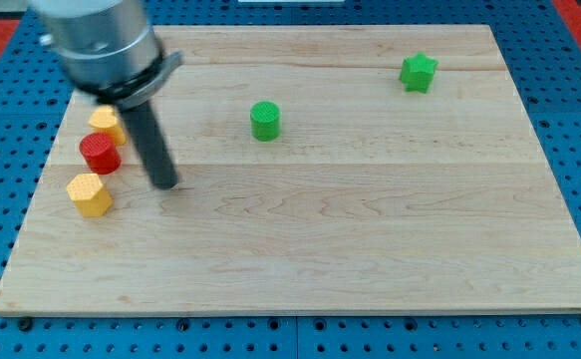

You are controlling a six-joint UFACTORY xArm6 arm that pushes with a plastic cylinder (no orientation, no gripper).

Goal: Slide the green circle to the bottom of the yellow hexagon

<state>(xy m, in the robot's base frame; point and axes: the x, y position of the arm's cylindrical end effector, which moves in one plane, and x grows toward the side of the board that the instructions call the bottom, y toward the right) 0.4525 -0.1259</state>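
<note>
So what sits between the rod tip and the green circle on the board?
Nothing: in the camera view, only bare wood lies between my tip and the green circle, up to its right.

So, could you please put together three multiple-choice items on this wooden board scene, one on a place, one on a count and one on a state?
1. Where does the small green cylinder block stand relative to my tip?
A. Toward the view's upper right of it
B. Toward the view's lower left of it
C. Directly under it

2. How many green blocks are on the pale wooden board?
A. One
B. Two
C. Four

3. What is my tip doing to the green cylinder?
A. Pressing against it
B. Standing apart from it
C. Resting on top of it

Answers:
1. A, since the cylinder sits higher and further to the view's right than the tip.
2. B, the cylinder and the green star-shaped block near the view's top right.
3. B, bare wood shows between them; the tip is nearer the red cylinder block and yellow hexagonal block.
</note>
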